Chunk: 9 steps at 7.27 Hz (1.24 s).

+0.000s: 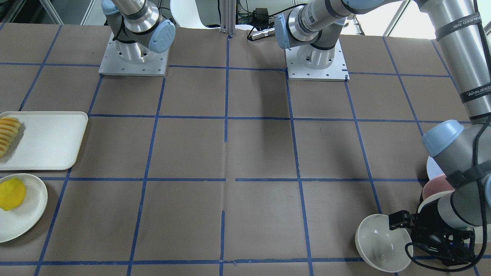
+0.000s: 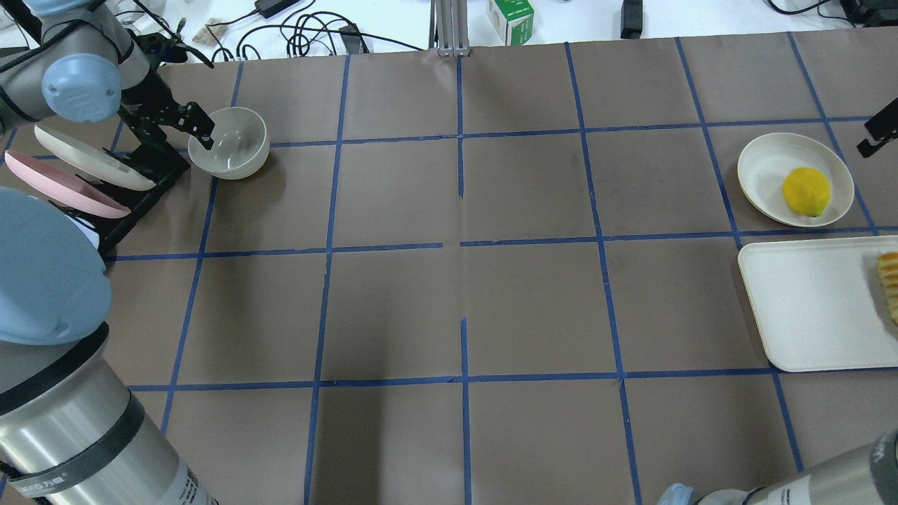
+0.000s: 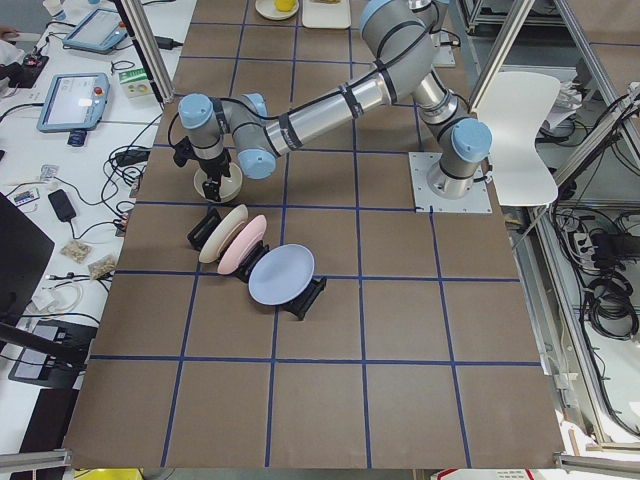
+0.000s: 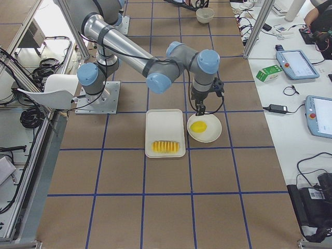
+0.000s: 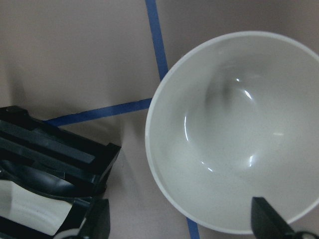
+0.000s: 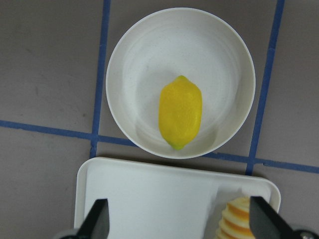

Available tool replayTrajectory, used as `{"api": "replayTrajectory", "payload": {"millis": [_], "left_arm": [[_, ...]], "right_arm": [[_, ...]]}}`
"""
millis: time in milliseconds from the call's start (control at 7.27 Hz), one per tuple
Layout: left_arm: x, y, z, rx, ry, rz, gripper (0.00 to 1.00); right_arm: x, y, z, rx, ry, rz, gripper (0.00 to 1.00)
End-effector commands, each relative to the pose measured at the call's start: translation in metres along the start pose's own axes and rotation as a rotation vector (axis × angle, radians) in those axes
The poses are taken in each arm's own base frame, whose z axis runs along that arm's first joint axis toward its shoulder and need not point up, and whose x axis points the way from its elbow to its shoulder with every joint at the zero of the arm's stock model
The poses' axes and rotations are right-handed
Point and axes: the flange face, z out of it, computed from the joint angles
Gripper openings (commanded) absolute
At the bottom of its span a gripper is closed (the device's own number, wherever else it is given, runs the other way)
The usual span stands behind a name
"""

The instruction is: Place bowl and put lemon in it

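Observation:
The off-white bowl [image 2: 231,144] stands on the table at the far left, next to the black plate rack. My left gripper [image 2: 202,132] is open just above the bowl's rim on the rack side. In the left wrist view one fingertip [image 5: 97,224] is outside the bowl [image 5: 239,129] and the other is over its inside. The yellow lemon [image 2: 806,191] lies on a shallow off-white plate [image 2: 761,168] at the far right. My right gripper [image 6: 179,221] is open and empty above the plate's edge, close to the lemon [image 6: 180,112].
A black rack [image 2: 151,168] with pastel plates stands right beside the bowl, under my left arm. A white tray [image 2: 807,308] holding a ridged bread roll lies next to the lemon's plate. Blue tape lines cross the brown table.

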Motion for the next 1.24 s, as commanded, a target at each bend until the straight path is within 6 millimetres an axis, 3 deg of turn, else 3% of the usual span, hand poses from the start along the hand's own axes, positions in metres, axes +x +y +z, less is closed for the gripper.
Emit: {"api": "replayTrajectory", "payload": {"millis": [0,275,412,688,825,962,1100], "left_arm": [[-0.001,-0.004,0.023,-0.003,0.01,-0.008,1.0],[-0.002,-0.005,0.034,-0.014,0.016,-0.026,0.97],[-0.002,-0.006,0.034,-0.013,0.014,-0.049,0.8],[-0.003,-0.007,0.037,-0.015,0.014,-0.051,0.49],[-0.003,-0.007,0.039,-0.016,0.015,-0.051,0.27],[-0.003,-0.007,0.039,-0.016,0.015,-0.052,0.1],[-0.004,-0.008,0.036,-0.013,0.01,-0.069,0.0]], "right_arm": [[0.017,-0.025,0.08,-0.035,-0.035,0.025,1.0],[0.023,-0.04,0.131,-0.044,-0.037,0.029,1.0],[0.025,-0.041,0.153,-0.066,-0.051,0.031,1.0],[0.019,-0.045,0.162,-0.085,-0.054,0.034,1.0],[0.014,-0.048,0.16,-0.086,-0.046,0.025,0.87],[0.007,-0.053,0.158,-0.083,-0.04,0.012,0.39],[0.006,-0.053,0.157,-0.084,-0.041,0.011,0.21]]}}
